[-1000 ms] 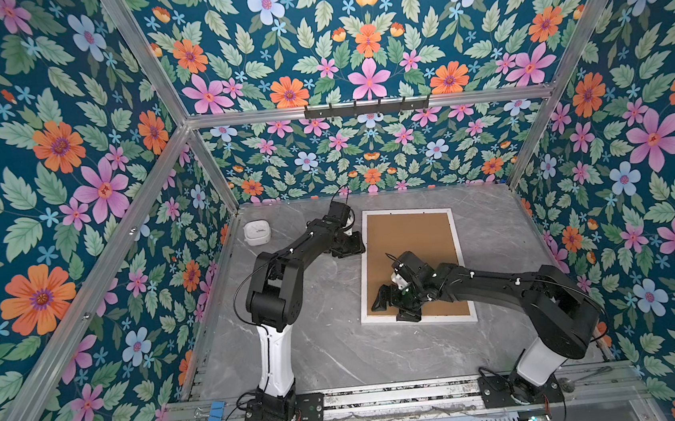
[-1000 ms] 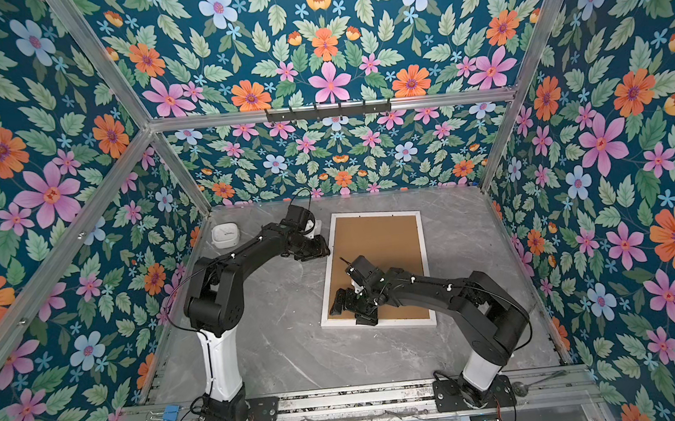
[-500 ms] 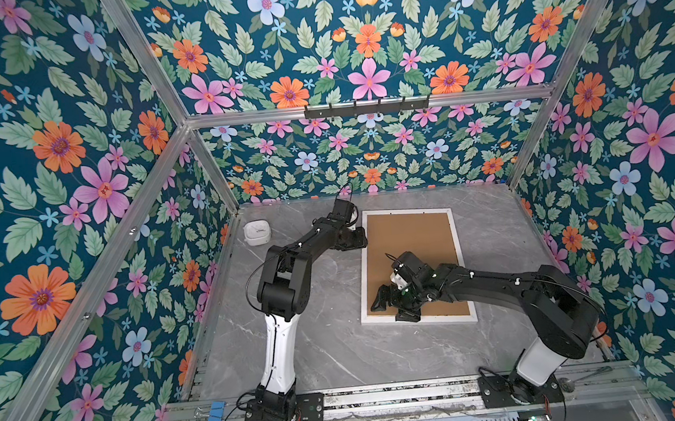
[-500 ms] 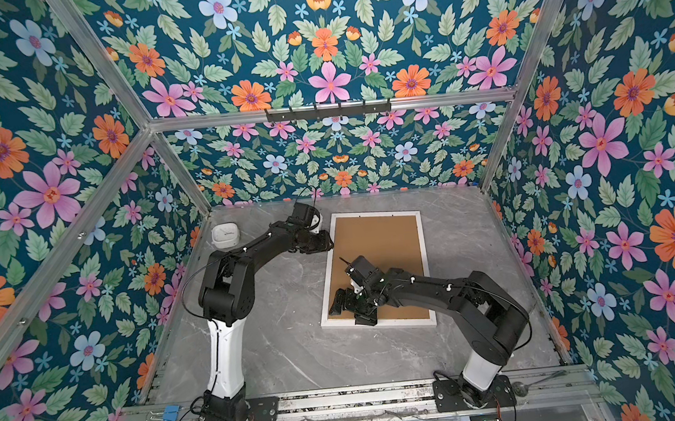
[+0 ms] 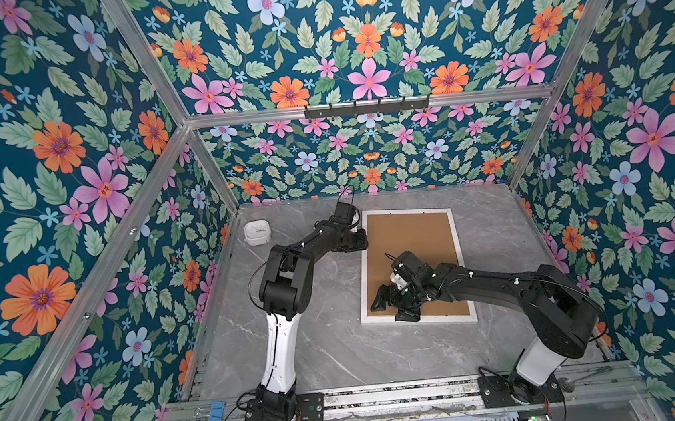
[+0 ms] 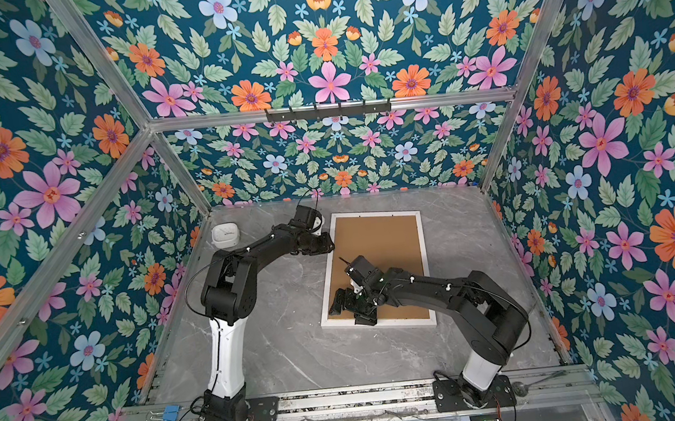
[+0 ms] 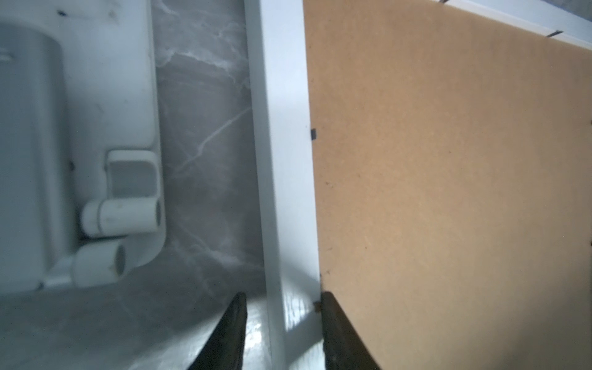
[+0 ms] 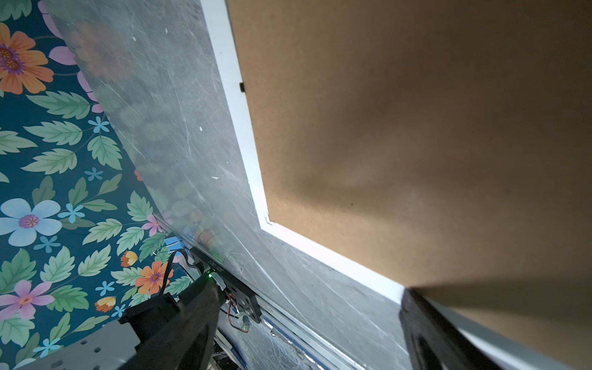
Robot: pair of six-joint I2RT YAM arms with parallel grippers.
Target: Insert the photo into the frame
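Jaws of my left gripper [image 7: 283, 299] stand part-way apart astride the left rim of the frame [image 7: 285, 160]. In the left wrist view one finger [image 7: 230, 333] sits over the grey marble table [image 7: 205, 144] just outside the rim, with a sliver of gap between them. The other finger [image 7: 342, 336] sits at the rim's inner edge, over the brown backing board [image 7: 448, 192], so I am not clamped on the rim. In both top views the frame lies flat and back-up on the table, a little right of the middle and nearer the far edge than the near one. Its long sides run from near to far, and the backing board fills its opening. My left gripper meets it on the far half of that left rim. My right gripper [image 5: 393, 307] hangs over the frame's near left corner with its jaws spread wide, one finger [image 5: 379, 299] toward the left rim and the other [image 5: 407, 315] by the near rim; whether either touches the frame I cannot tell. A small white device [image 5: 257, 232] sits near the table's far left corner, well apart from the frame
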